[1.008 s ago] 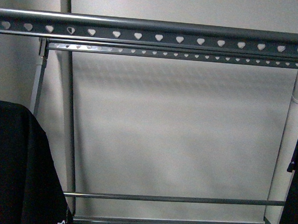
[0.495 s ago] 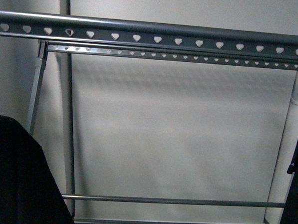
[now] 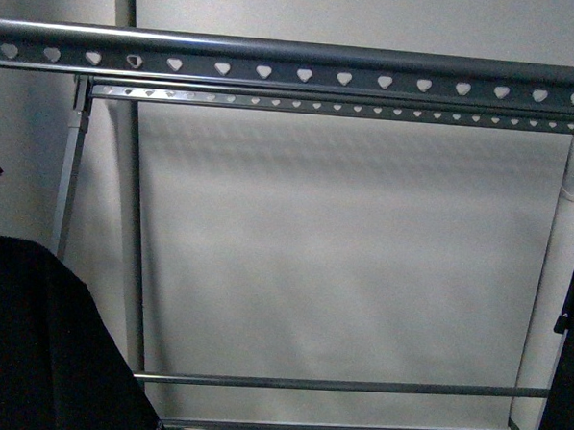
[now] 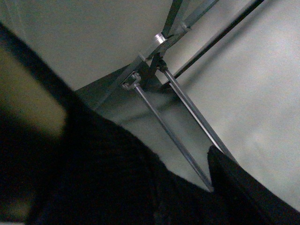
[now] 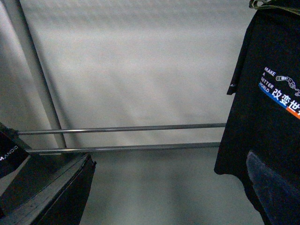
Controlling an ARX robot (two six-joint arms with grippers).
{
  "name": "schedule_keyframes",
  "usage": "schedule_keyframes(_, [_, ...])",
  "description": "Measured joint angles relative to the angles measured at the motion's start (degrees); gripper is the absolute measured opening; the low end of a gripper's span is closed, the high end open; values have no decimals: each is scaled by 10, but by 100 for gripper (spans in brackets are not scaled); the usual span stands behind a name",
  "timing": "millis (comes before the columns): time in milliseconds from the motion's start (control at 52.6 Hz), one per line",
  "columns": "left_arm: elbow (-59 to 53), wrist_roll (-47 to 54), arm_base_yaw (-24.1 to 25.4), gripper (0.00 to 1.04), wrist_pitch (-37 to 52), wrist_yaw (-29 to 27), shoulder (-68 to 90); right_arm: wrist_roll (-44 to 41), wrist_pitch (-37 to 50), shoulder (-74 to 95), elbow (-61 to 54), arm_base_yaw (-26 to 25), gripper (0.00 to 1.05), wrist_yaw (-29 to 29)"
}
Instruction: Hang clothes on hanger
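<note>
The grey metal hanger rail with heart-shaped holes runs across the top of the front view. My left gripper is shut on the black T-shirt, and the cloth hides its jaws. That shirt hangs as a dark mass at the lower left in the front view, well below the rail. Small white lettering on it shows in the right wrist view. My right gripper is open and empty, pointing at the rack's lower bars.
Another black T-shirt printed "MAKE A BETTER WORLD" hangs at the right end, close to my right fingertip; it also shows in the front view. A second holed rail and a pale wall lie behind.
The black T-shirt at the lower left has sunk lower in the front view. A small dark part of the left arm now shows at the left edge.
</note>
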Motion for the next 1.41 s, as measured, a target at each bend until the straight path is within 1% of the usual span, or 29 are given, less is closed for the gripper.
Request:
schedule_keyframes(114, [-14,-2,15,32,3,26,-1,0,0,0,0,0,97,0])
schedule_keyframes(152, [-31,5,22,22,3,52,-8,0,0,0,0,0,97,0])
schedule_keyframes(228, [-59,17,27,12,4,84,-28,0,0,0,0,0,97,0])
schedule_keyframes(266, [-82,18,30,7,8,112,-45,0,0,0,0,0,97,0])
schedule_keyframes(304, [-102,19,33,4,13,134,-61,0,0,0,0,0,97,0])
schedule_keyframes(399, [-163,59,31,4,15,183,-127,0,0,0,0,0,97,-1])
schedule_keyframes(514, [-230,117,23,4,5,258,-222,0,0,0,0,0,97,0])
schedule_keyframes(552, [-258,154,15,4,-9,308,-273,0,0,0,0,0,97,0])
schedule_keyframes(609, [-283,194,-3,4,-33,366,-333,0,0,0,0,0,97,0])
schedule_keyframes(742, [-289,322,-46,4,-126,503,-439,0,0,0,0,0,97,0])
schedule_keyframes(818, [-279,395,-70,4,-161,564,-455,0,0,0,0,0,97,0])
schedule_keyframes(856, [-262,448,-81,4,-201,607,-452,0,0,0,0,0,97,0])
schedule_keyframes(913, [-236,525,-94,4,-251,650,-438,0,0,0,0,0,97,0])
schedule_keyframes(932, [-218,579,-101,4,-279,668,-424,0,0,0,0,0,97,0])
schedule_keyframes(989, [-191,692,-114,4,-287,677,-392,0,0,0,0,0,97,0])
schedule_keyframes(1008, [-178,754,-118,4,-290,678,-375,0,0,0,0,0,97,0])
schedule_keyframes(1103, [-138,906,-130,4,-310,675,-329,0,0,0,0,0,97,0])
schedule_keyframes(1122, [-128,951,-133,4,-319,675,-316,0,0,0,0,0,97,0])
schedule_keyframes(1141, [-114,1025,-139,4,-336,666,-297,0,0,0,0,0,97,0])
schedule_keyframes(1160, [-107,1055,-144,4,-338,658,-286,0,0,0,0,0,97,0])
schedule_keyframes(1179, [-99,1141,-156,4,-329,637,-266,0,0,0,0,0,97,0])
schedule_keyframes(1198, [-99,1150,-158,4,-324,633,-262,0,0,0,0,0,97,0])
schedule_keyframes(1255, [-94,1238,-173,4,-305,612,-243,0,0,0,0,0,97,0])
schedule_keyframes(1370, [-81,1332,-207,4,-271,610,-221,0,0,0,0,0,97,0])
schedule_keyframes(1408, [-81,1359,-218,4,-247,610,-221,0,0,0,0,0,97,0])
